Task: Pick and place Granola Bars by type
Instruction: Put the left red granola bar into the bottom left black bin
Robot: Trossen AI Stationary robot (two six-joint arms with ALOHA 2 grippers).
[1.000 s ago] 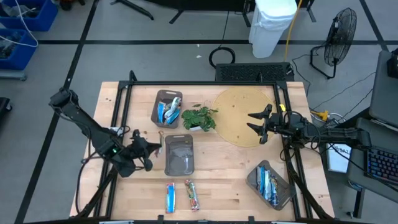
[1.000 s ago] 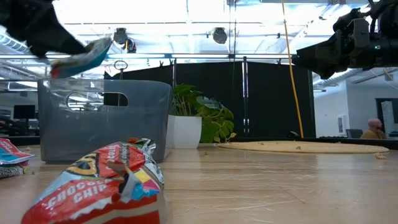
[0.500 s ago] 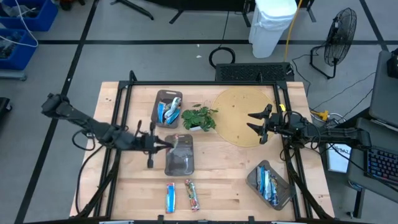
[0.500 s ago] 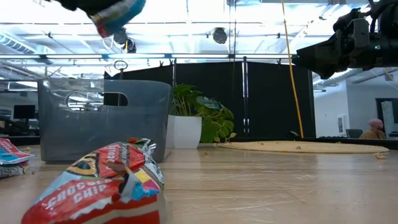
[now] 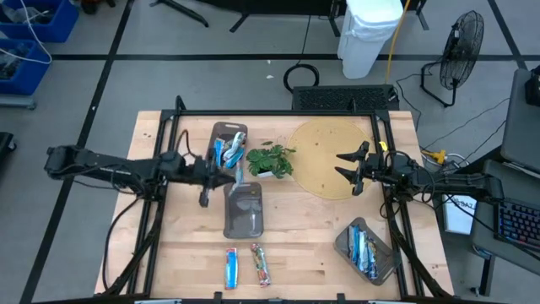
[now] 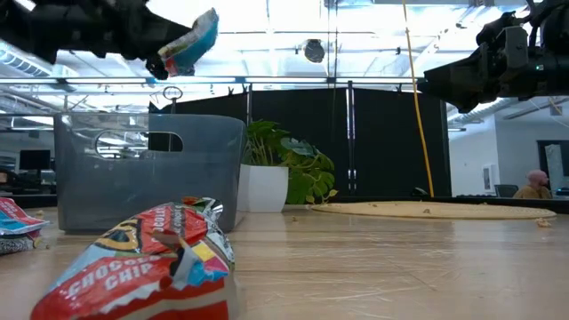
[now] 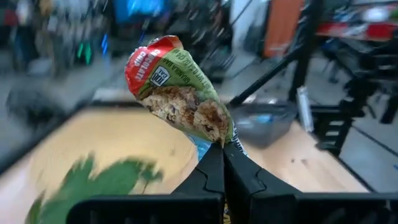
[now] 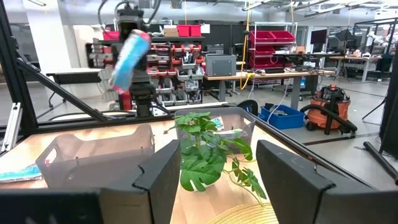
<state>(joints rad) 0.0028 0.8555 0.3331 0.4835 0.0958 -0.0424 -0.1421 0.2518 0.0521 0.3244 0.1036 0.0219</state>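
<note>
My left gripper (image 5: 226,175) hangs over the gap between the far tray (image 5: 226,133) and the middle tray (image 5: 243,215), shut on a granola bar (image 7: 180,93). Its wrapper shows green, tan and red in the left wrist view and blue in the low view (image 6: 194,37). Two more bars, a blue one (image 5: 230,267) and a red one (image 5: 261,264), lie flat near the table's near edge. My right gripper (image 5: 348,169) waits open above the round mat (image 5: 325,148). My left gripper pinches the bar's end (image 7: 214,140) between its two shut fingers. The fingers come about level from the table's left. The bar sticks out past the fingertips, tilted upward, lifted clear of the table and the trays.
The far tray holds blue bars, and a third tray (image 5: 384,268) at the near right holds several more. A small leafy plant (image 5: 270,159) stands just right of the carried bar. A black frame (image 5: 177,114) borders the table. A person sits in the room behind (image 6: 534,185).
My left gripper, shut on the bar throughout, has risen and swung from left of the middle tray toward the table's right and far edge. It now stands between the middle and far trays. The bar has travelled with it, lifted higher. The right arm has kept still.
</note>
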